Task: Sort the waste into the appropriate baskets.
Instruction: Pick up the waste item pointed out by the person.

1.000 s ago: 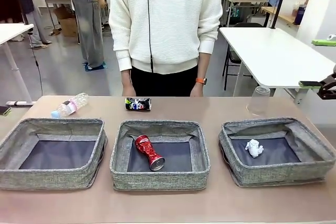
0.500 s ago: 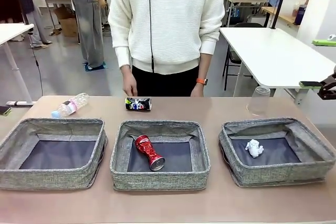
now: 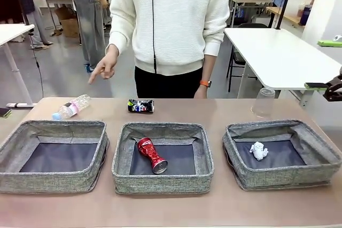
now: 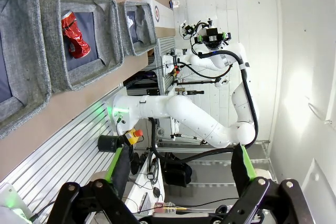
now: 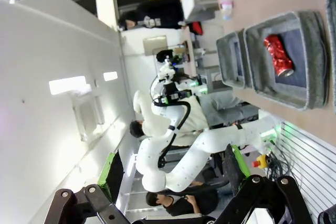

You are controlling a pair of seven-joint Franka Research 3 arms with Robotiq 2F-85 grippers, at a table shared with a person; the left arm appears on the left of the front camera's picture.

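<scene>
With my left gripper (image 4: 180,167) and right gripper (image 5: 173,171) spread empty, I judge the bottle (image 3: 71,107) below the person's pointing hand (image 3: 104,67) comes next.

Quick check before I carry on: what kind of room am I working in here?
Most likely a robotics lab or test workshop: white work tables stand behind the person, and a red emergency stop button sits by a slotted aluminium frame.
</scene>
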